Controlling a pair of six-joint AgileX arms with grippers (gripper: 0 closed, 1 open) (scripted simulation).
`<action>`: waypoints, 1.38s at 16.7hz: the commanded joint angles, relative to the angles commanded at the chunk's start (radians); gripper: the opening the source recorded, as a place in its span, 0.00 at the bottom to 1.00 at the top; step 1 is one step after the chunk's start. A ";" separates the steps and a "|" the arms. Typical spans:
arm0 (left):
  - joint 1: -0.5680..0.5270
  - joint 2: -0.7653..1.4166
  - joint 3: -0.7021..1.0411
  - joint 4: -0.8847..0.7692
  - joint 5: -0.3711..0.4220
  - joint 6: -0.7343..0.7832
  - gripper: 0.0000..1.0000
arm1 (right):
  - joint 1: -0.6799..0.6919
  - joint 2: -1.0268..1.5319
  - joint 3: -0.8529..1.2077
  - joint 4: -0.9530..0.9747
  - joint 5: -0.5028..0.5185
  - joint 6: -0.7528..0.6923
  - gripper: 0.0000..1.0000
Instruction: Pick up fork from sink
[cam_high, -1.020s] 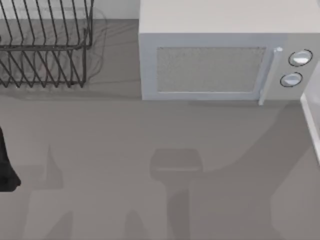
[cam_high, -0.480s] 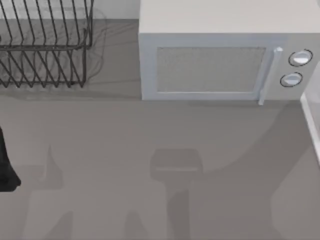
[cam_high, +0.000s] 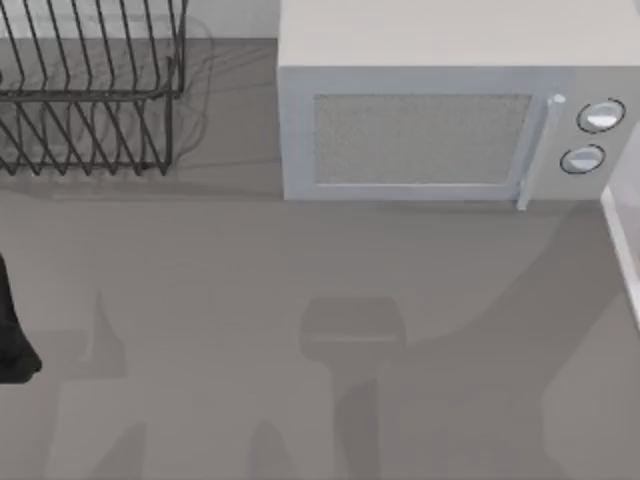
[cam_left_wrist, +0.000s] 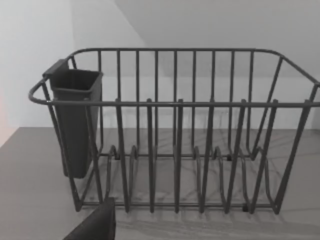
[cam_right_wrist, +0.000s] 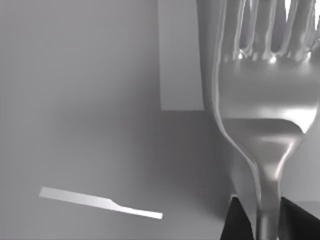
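Note:
The fork (cam_right_wrist: 267, 100) stands close in the right wrist view, silvery, with its tines pointing away and its thin handle running down between two black fingers (cam_right_wrist: 236, 222). My right gripper (cam_right_wrist: 267, 227) is shut on that handle, and the fork hangs clear above a grey surface. The sink's edge is in view. My left arm (cam_high: 12, 335) stays parked at the table's left edge, facing the dish rack.
A dark wire dish rack (cam_high: 90, 95) with a cutlery cup (cam_left_wrist: 75, 120) stands at the back left. A white microwave (cam_high: 440, 110) takes up the back middle and right. A pale edge (cam_high: 625, 250) runs along the right side. A bright flat strip (cam_right_wrist: 100, 202) lies below the fork.

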 joint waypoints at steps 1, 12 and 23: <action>0.000 0.000 0.000 0.000 0.000 0.000 1.00 | 0.003 -0.047 0.014 -0.015 -0.011 0.010 0.00; 0.000 0.000 0.000 0.000 0.000 0.000 1.00 | 0.001 -0.205 0.256 -0.428 -0.013 0.006 0.00; 0.000 0.000 0.000 0.000 0.000 0.000 1.00 | 0.050 -0.303 0.313 -0.497 -0.001 0.072 0.00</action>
